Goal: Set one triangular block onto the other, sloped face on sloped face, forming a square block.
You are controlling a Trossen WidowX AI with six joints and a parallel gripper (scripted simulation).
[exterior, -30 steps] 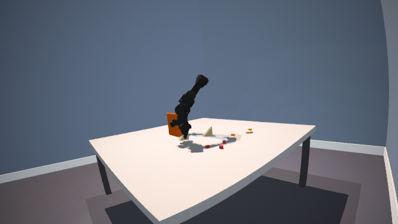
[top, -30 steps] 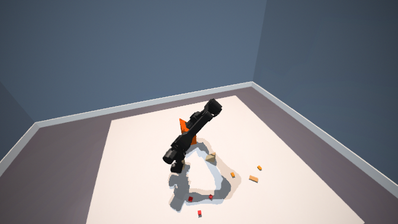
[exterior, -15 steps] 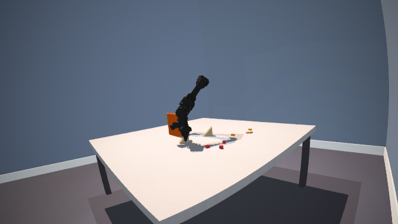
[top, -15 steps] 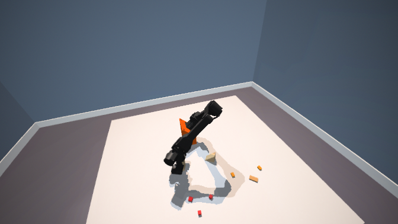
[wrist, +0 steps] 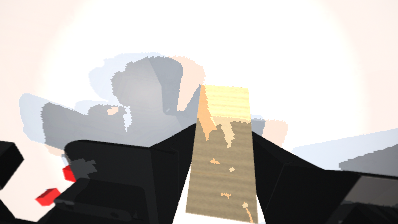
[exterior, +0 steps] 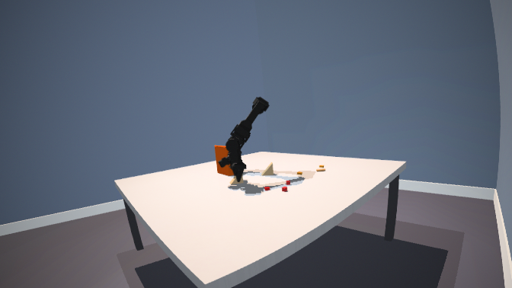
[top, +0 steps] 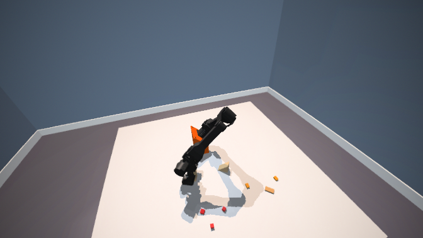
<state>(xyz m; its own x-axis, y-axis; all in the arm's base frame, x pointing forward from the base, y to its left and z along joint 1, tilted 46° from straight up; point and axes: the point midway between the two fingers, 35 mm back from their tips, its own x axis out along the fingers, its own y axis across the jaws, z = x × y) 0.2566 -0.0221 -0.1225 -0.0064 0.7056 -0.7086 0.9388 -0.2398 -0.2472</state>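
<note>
Black gripper [wrist: 222,165] pointed steeply down at the table [exterior: 213,228], fingers clamped at roughly half span on a tan triangular block [wrist: 223,160] that fills the gap between them. Seen from the wrist, block running up the middle of the view between the two dark fingers, its far end lit pale yellow, its lower edge low over the surface; from the exterior view, held block [exterior: 234,181] at or just above the table top, contact not discernible. Second triangular block [top: 224,167], same tan colour, resting on the table to the side of the gripper and apart from it, its ridge pointing up. Behind the arm [top: 204,138], an orange base panel [top: 196,133] standing upright. Further out, three small red cubes [top: 202,211] scattered near the front edge of the shadow, and three small orange pieces [top: 269,189] lying well apart beyond the free block.
</note>
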